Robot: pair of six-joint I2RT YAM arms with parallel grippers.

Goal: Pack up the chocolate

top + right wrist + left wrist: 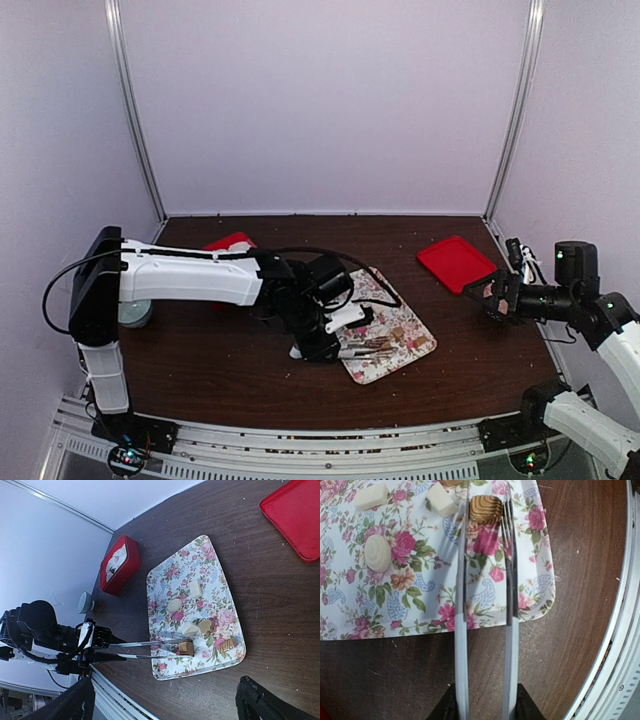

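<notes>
1. Chocolate (486, 509): one brown, ridged piece sits between the tips of the tongs (461, 630), over the near right part of the tray (350, 610). I cannot tell whether it rests on the tray or hangs just above it. It is squarish with no clear long axis, and its ridges run across the tongs.
2. Three pale pieces (378, 552) lie on the tray to its left: one round and two blocks, each block tilted. Another piece is cut off by the top edge of the left wrist view. The right wrist view adds a striped brown piece (229, 645) near the tray's corner. In the top view only some brown pieces can be made out.
3. The tongs' long axis runs straight from the left gripper (482, 707) onto the tray, with the blades parallel.
4. The left gripper is clamped on the tongs' handle. Only its black edges show.
5. The tray lies skewed on the table (580, 630).
6. A red box (119, 564) stands beyond the tray, its contents unclear. A red lid (295, 517) is cut off by the frame.
7. The right gripper (488, 298) hangs near the lid, its fingers wide apart and holding nothing.
</notes>
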